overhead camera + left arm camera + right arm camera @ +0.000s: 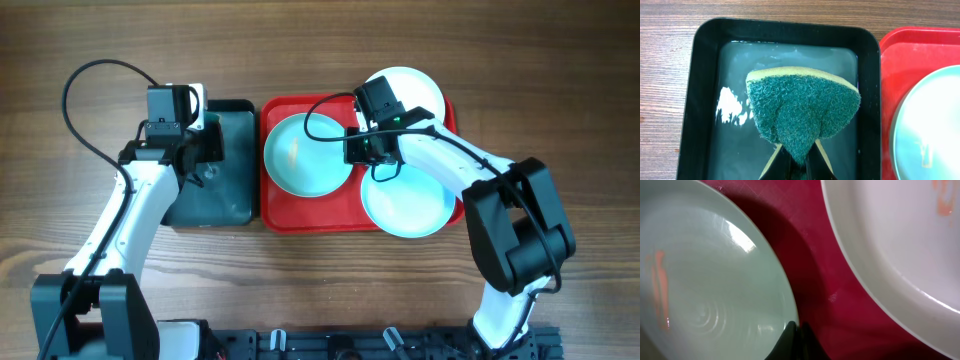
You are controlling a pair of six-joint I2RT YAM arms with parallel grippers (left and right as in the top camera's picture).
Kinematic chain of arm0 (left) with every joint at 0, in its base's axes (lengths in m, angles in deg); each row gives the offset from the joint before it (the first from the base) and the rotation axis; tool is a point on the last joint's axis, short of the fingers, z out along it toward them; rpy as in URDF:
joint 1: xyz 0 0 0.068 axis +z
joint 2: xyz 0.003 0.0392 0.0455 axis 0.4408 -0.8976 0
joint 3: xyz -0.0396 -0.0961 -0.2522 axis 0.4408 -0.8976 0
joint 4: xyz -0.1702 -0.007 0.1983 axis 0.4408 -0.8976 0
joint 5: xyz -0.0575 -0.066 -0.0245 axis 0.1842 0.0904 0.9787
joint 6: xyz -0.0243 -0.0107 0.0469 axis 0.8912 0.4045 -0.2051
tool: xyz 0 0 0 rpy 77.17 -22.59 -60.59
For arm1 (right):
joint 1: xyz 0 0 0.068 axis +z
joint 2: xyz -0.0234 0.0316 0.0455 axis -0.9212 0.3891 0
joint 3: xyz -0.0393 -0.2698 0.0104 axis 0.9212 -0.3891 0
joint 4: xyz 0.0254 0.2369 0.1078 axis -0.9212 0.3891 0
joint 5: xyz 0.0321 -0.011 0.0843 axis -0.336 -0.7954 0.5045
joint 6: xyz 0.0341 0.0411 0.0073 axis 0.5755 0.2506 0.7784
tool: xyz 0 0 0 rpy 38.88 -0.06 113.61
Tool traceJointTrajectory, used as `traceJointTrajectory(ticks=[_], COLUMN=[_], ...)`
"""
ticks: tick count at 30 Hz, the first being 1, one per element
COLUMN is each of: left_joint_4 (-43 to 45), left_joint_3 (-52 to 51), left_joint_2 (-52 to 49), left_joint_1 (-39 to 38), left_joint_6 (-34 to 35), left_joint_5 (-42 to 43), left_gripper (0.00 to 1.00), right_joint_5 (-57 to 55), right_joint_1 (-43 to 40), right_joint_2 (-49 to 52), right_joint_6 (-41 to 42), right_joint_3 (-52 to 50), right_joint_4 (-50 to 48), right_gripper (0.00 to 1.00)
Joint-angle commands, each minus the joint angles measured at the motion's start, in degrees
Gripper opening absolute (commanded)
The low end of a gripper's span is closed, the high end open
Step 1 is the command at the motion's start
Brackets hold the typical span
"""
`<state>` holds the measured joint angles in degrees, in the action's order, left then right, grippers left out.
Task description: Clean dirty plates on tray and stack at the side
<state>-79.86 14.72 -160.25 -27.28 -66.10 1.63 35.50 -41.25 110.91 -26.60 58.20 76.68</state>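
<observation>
With the left gripper (795,164) jaws clamped on the green sponge (802,107) over the black basin (695,100), the right gripper (796,340), jaws seemingly pinching the stained aqua plate (305,155) by its rim on the red tray (290,215), should hold it steady for scrubbing.

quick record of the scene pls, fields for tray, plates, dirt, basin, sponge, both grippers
tray: red tray, holding all three plates
plates: left aqua plate; white plate at the far right; second aqua plate at the near right
dirt: orange smears on the left aqua plate and the white plate
basin: black basin, water inside, left of tray
left gripper: shut on green sponge, above the basin
right gripper: at the left aqua plate's rim, grip unclear
side stack: none
</observation>
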Motion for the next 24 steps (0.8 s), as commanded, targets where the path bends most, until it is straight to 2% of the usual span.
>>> traceJointTrajectory(ticks=[1,24], left_joint_4=[0.11,1.7], left_joint_3=[0.07,0.07], left_joint_2=[0.85,0.85], left_joint_1=[-0.26,-0.26], left_joint_6=[1.51,1.44], left_joint_5=[0.7,0.68], left_gripper=[0.04,0.04], right_joint_5=[-3.93,-4.17], right_joint_1=[0.35,0.33], right_joint_2=[0.22,0.22], right_joint_6=[0.0,0.02], right_joint_3=[-0.04,0.0], right_joint_4=[0.63,1.73], right_gripper=[0.05,0.04])
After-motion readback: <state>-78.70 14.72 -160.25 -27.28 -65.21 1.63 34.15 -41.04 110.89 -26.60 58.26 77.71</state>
